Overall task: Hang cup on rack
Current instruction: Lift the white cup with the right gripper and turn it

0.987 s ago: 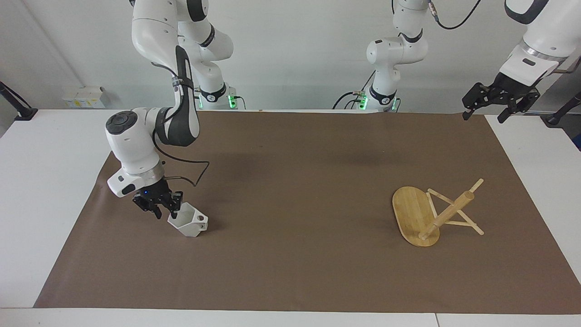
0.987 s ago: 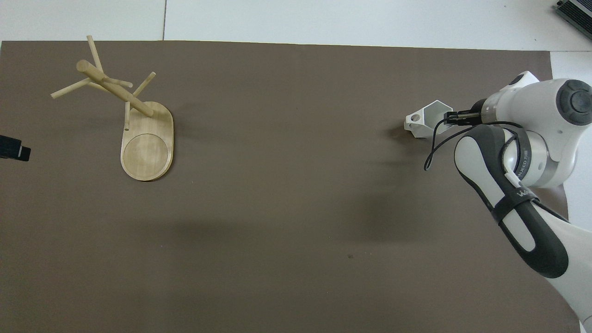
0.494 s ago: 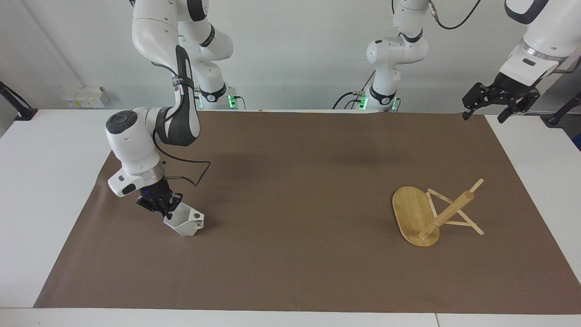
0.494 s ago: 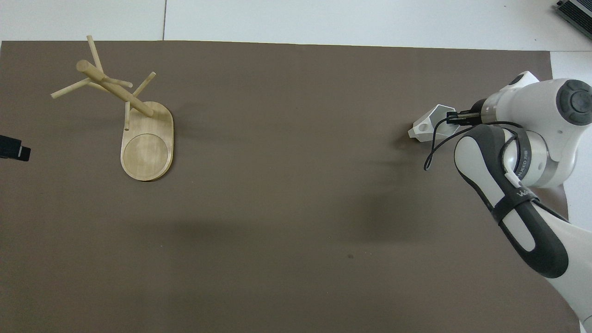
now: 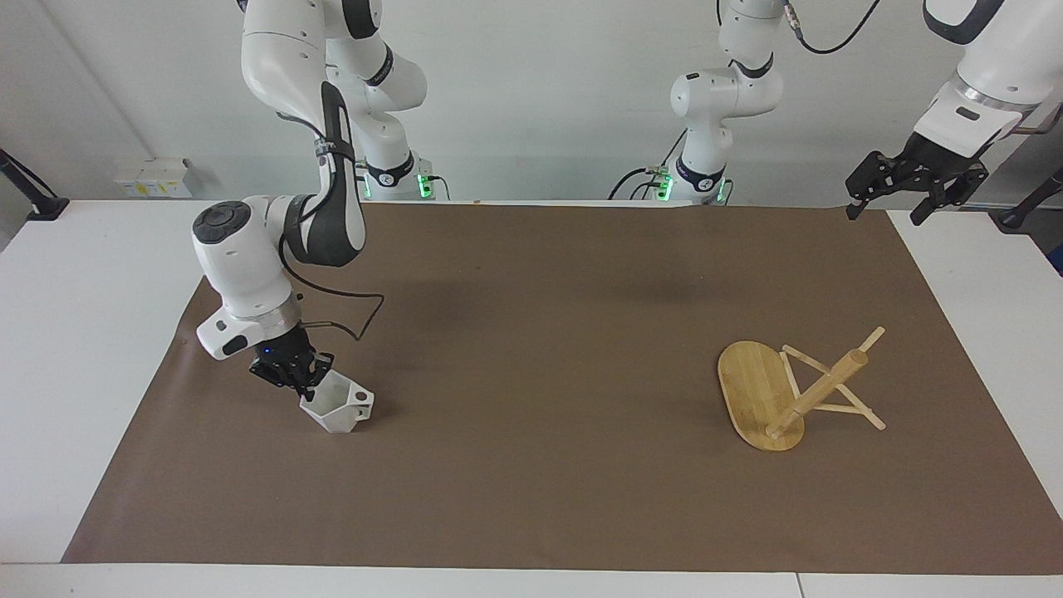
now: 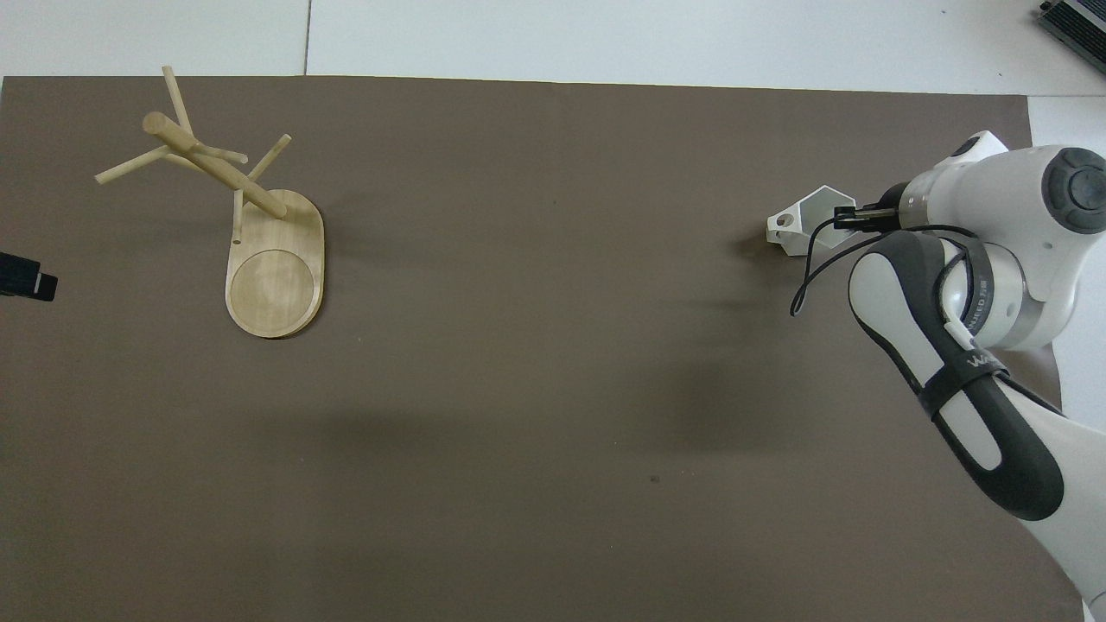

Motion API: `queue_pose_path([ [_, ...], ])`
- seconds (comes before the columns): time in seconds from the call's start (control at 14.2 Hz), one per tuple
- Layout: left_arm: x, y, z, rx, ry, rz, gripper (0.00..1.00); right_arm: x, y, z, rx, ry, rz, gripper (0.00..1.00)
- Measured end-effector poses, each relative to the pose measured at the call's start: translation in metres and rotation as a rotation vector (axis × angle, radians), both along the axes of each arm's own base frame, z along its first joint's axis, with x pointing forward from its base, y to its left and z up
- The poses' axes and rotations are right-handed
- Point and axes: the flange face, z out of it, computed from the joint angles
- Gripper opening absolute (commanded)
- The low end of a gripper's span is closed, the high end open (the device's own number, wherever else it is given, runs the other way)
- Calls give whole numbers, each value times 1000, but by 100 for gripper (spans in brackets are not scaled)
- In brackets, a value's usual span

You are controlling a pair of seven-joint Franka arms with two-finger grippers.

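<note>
The cup is now pinched at its rim by the right gripper, whose fingers stood apart around the wall a second ago and have since clamped shut, tipping the cup slightly. It sits at the right arm's end of the mat, well apart from the rack, which stands at the left arm's end. The grasp looks made; lifting seems next. The left gripper waits released, raised over the mat's corner.

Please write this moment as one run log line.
right gripper: shut on cup rim | left gripper: open, waiting | rack: bare
</note>
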Motion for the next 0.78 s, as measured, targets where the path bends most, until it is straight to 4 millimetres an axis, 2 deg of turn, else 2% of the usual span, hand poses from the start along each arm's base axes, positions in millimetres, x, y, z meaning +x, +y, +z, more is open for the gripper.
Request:
queue_pose_path([
  [0.14, 0, 0, 0, 0, 0, 0, 100, 3, 1, 15, 6, 36, 5, 0],
  [0.35, 0, 0, 0, 0, 0, 0, 100, 3, -1, 62, 17, 63, 8, 0],
  [0.49, 0, 0, 0, 0, 0, 0, 100, -6, -10, 92, 25, 90, -2, 0],
  [0.78, 0, 0, 0, 0, 0, 0, 100, -28, -29, 132, 41, 139, -20, 0],
])
